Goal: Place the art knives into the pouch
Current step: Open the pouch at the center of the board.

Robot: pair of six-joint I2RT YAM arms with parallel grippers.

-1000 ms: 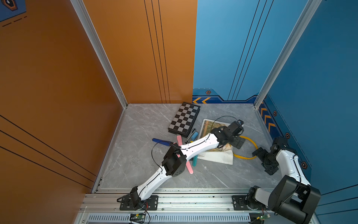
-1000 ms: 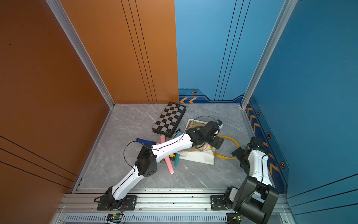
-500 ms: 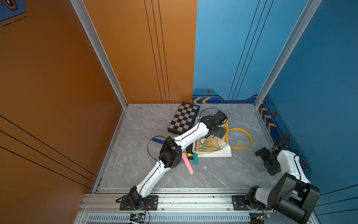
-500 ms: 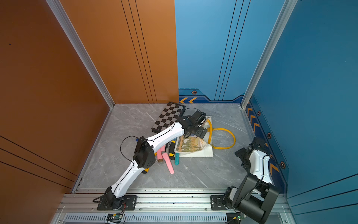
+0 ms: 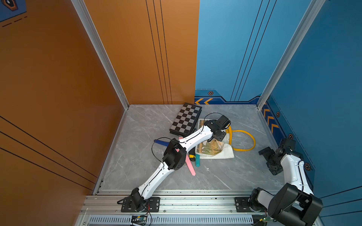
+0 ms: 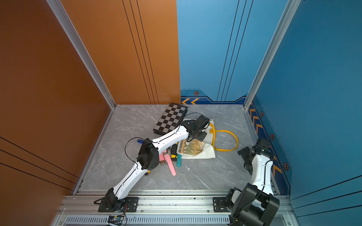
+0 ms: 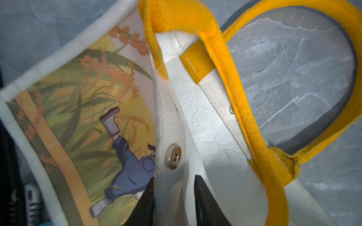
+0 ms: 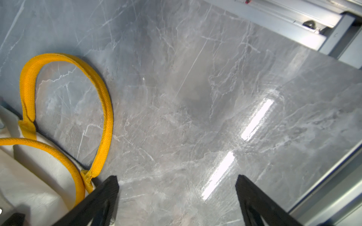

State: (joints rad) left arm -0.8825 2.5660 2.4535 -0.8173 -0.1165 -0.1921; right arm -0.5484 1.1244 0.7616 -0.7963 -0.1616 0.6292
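Cream pouch (image 5: pixel 219 154) with a printed picture, lying on the grey floor (image 5: pixel 215 176), mouth parted. Clamped on its front rim beside the snap button: left gripper (image 7: pixel 174 182), one finger inside, one outside. Just beside the pouch, opposite its yellow handle (image 5: pixel 252 140): pink knife (image 5: pixel 190 166), teal knife (image 5: pixel 197 161), black-and-yellow knife (image 5: pixel 193 155); unclear which is the art knife. Near the handle: right gripper (image 8: pixel 176 177), jaws spread wide, holding nothing

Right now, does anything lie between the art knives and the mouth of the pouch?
Yes. The art knives lie beside the pouch on the side opposite its yellow handles, so the pouch's own body separates them from the mouth. The left arm crosses above them, and the fingers of the left gripper pinch the mouth's upper rim.
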